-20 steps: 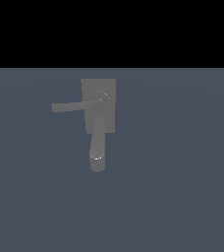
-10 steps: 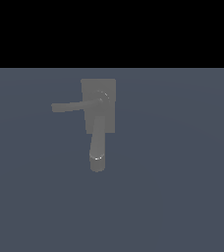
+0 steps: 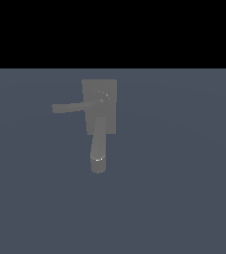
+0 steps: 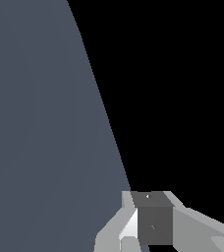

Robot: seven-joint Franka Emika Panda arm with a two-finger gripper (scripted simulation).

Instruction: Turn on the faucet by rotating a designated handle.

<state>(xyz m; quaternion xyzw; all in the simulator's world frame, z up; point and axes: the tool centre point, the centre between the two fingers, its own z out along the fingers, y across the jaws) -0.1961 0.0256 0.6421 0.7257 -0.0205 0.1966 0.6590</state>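
**Faucet task, approach stage: pincer not yet at the handle**

Exterior view. The faucet (image 3: 99, 111) sits alone on the grey-blue counter (image 3: 184, 188), slightly to the exterior view's left of centre. Its flat rectangular back plate lies at the far end, and the thick rounded spout (image 3: 98, 149) runs toward the near side. The handle (image 3: 75, 106), a slim straight bar, projects from the round pivot toward the exterior view's left, roughly at right angles to the spout. No arm appears here, so the handle seems untouched and the task at its opening step.

Wrist view. Only the pincer (image 4: 151, 221) and bare counter against black background are shown; the faucet lies outside this frame. Whether the pincer is released or clenched cannot be told from the part visible.

Judged next move: bring the pincer to the handle's free end, well apart from the pivot, then push the bar sideways around the pivot.
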